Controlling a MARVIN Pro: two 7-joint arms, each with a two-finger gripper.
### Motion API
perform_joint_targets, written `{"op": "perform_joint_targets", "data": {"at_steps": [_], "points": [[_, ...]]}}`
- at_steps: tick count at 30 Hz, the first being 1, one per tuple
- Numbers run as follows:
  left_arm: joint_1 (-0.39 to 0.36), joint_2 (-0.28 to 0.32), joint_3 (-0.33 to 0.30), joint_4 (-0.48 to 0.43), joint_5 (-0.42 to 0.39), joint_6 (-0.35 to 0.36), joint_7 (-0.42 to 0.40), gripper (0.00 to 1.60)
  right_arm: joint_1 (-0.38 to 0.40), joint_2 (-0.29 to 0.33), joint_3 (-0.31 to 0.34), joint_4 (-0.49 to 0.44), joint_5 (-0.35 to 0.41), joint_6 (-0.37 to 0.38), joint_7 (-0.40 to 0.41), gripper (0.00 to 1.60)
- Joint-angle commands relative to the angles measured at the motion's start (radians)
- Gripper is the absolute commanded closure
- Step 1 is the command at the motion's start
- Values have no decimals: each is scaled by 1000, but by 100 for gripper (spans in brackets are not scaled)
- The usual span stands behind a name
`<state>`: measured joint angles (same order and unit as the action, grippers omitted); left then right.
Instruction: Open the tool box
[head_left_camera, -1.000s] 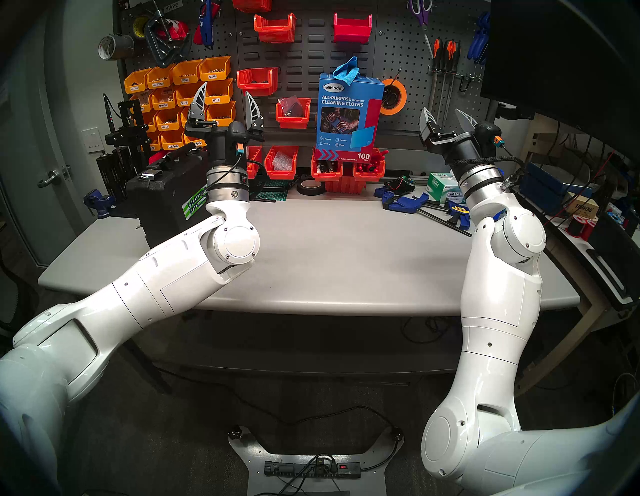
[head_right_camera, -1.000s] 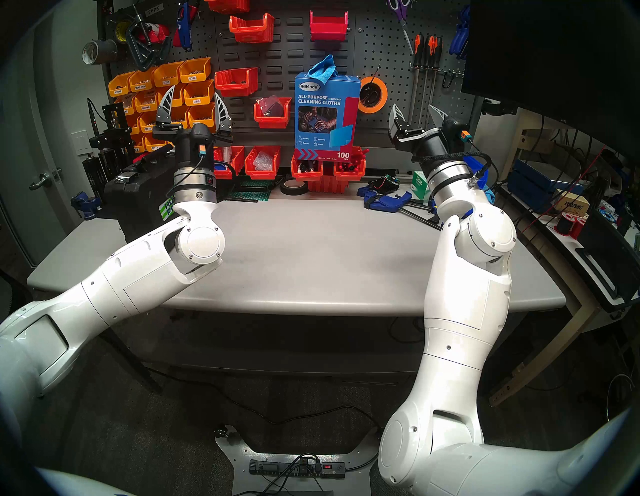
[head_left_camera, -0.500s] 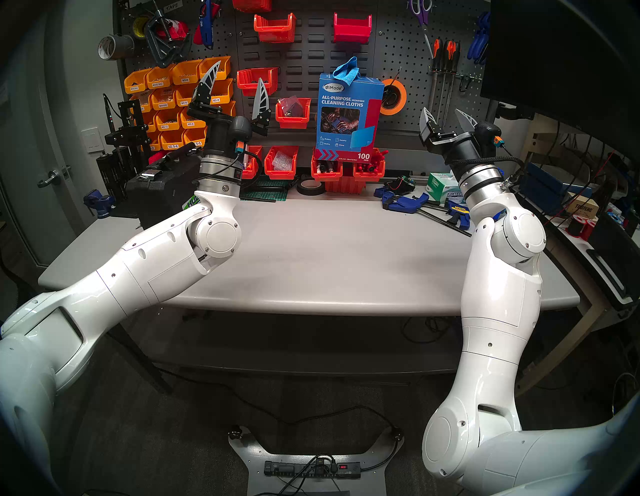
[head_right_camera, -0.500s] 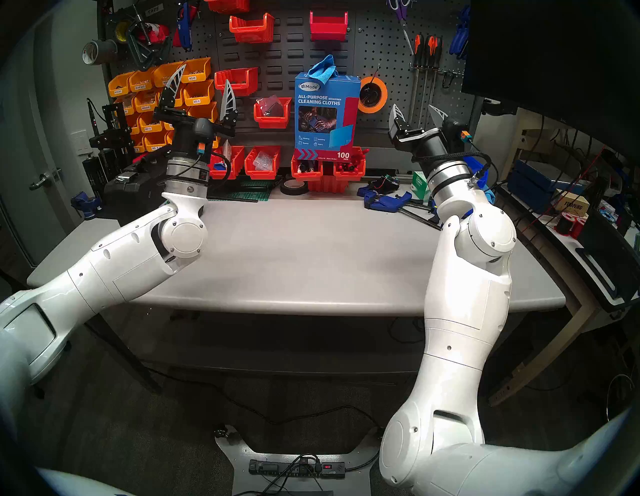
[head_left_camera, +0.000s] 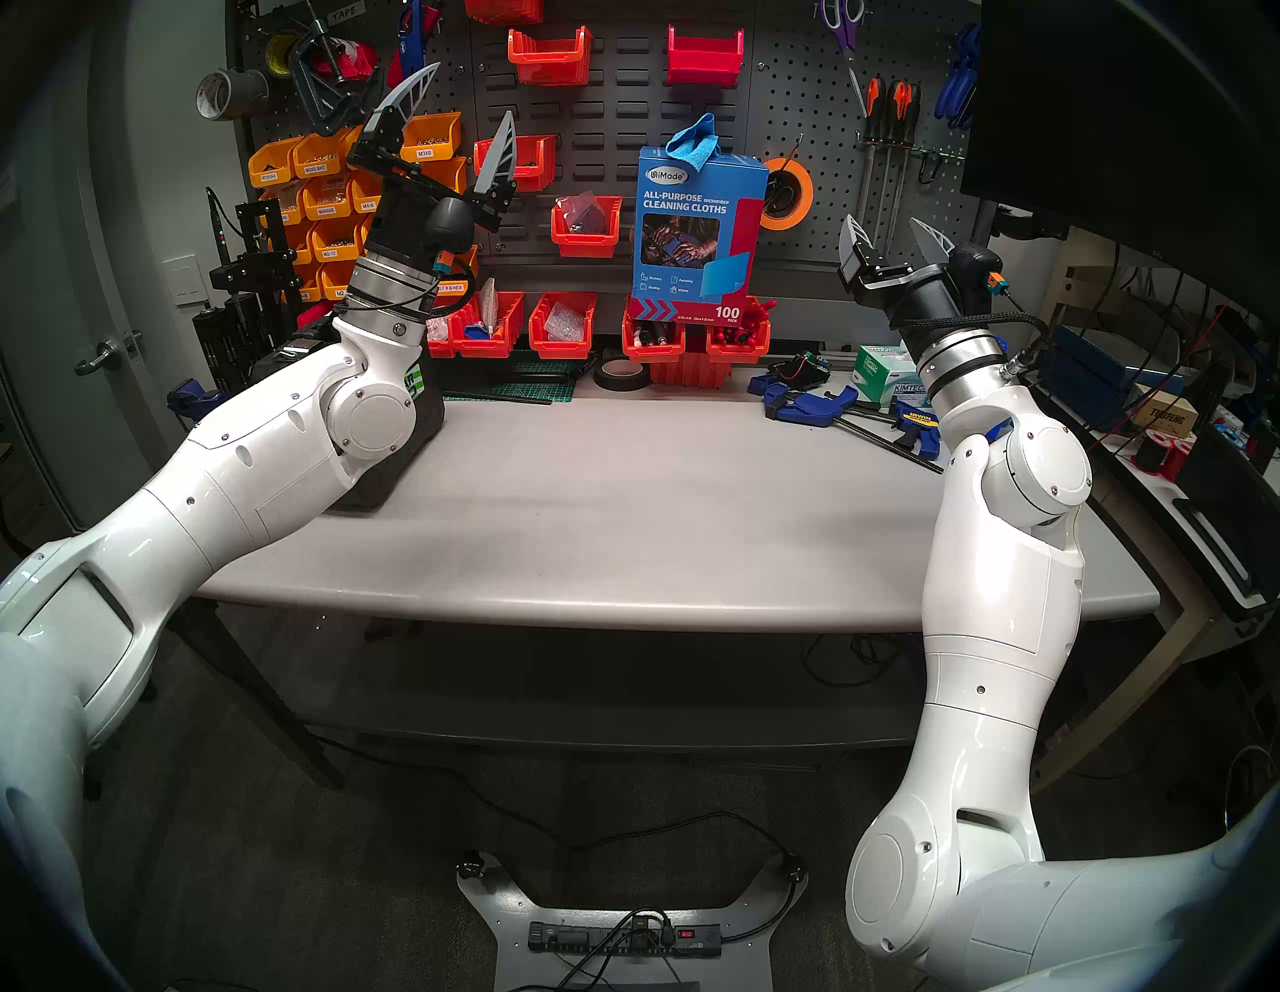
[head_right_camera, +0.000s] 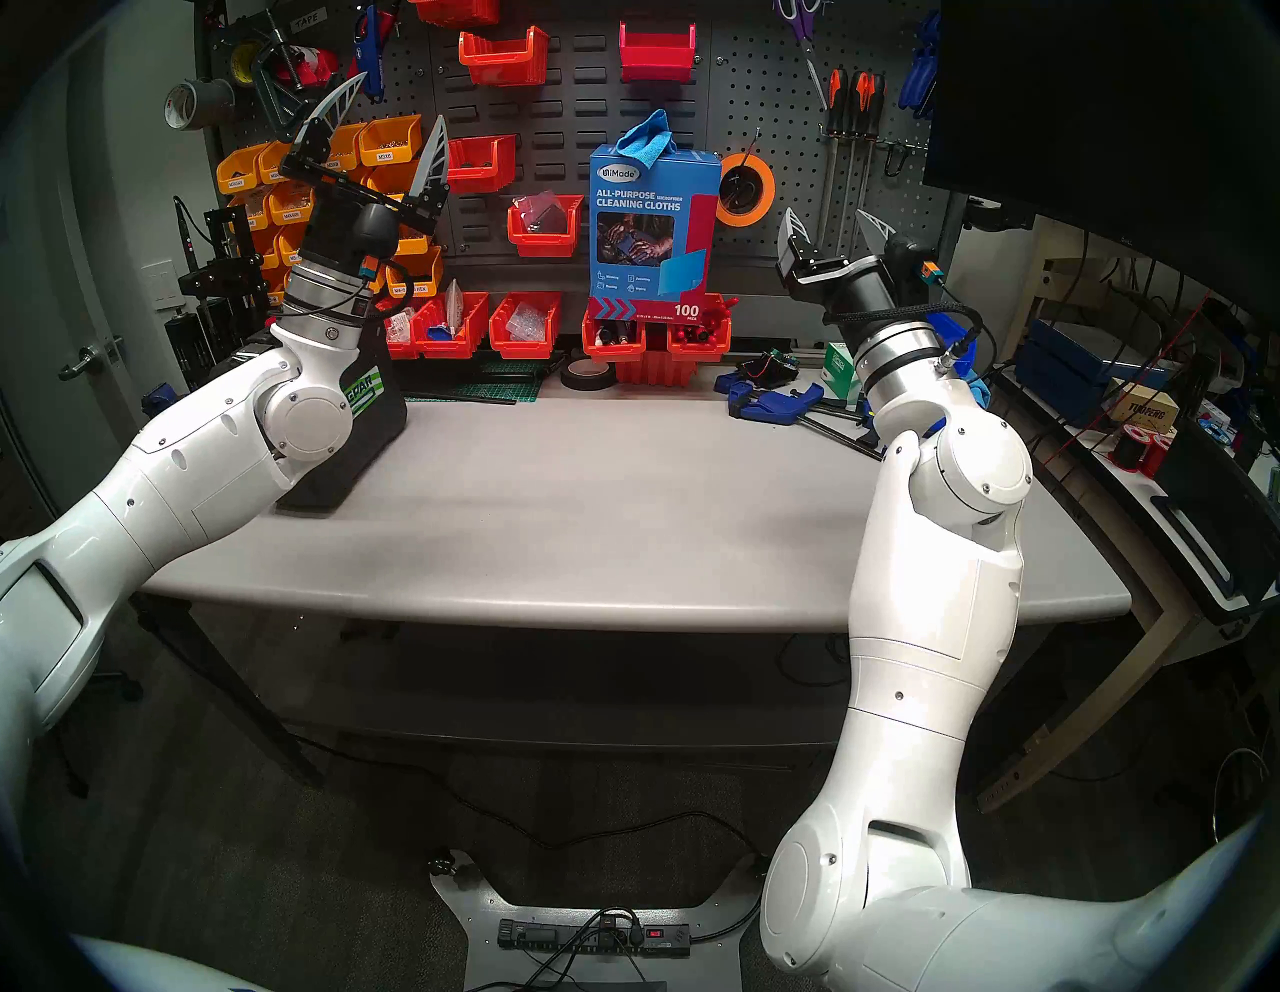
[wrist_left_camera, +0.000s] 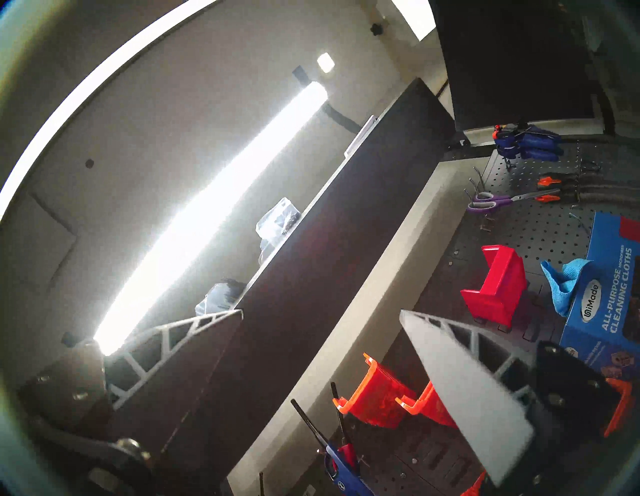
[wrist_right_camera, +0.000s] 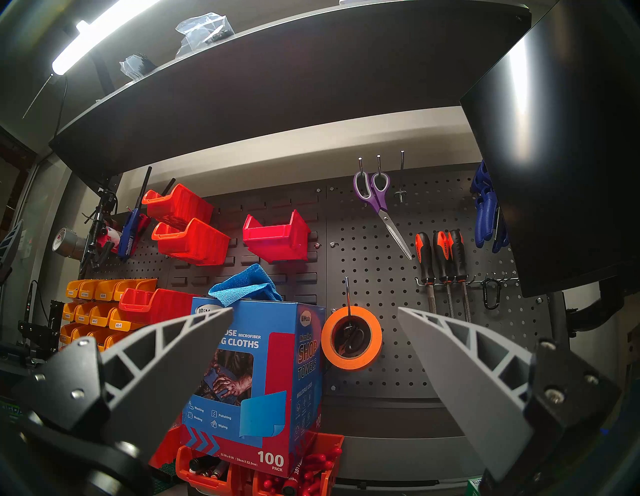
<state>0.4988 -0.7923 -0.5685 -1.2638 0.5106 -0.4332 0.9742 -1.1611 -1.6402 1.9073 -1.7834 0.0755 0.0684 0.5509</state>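
Left gripper (head_left_camera: 471, 104) spread wide and empty, raised above the tool box (head_right_camera: 377, 422); approach step, latches untouched; next, descend to a latch and flip it.

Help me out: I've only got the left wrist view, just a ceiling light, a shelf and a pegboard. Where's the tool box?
Observer: The tool box stands on edge at the left side of the table, mostly hidden behind the left arm.
Operator: Is it open?
Observer: It looks closed, but its latches are hidden.
Operator: Is either gripper holding anything?
Observer: No. The left gripper points up above the box, open and empty. The right gripper is open and empty too.
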Motion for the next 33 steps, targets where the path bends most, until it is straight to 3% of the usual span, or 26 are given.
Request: {"op": "perform_joint_targets", "data": {"at_steps": [1, 10, 23, 33], "points": [[-110, 26, -21, 21, 171, -58, -18, 0, 4, 2, -2, -9, -1, -2, 1, 0], [-193, 35, -43, 101, 401, -143, -51, 0, 3, 4, -4, -8, 2, -2, -2, 0], [-309, 20, -11, 293, 709, -281, -51, 0, 2, 8, -7, -9, 5, -3, -5, 0], [-377, 43, 13, 332, 921, -338, -42, 0, 1, 11, -9, -8, 8, -3, -7, 0]]}}
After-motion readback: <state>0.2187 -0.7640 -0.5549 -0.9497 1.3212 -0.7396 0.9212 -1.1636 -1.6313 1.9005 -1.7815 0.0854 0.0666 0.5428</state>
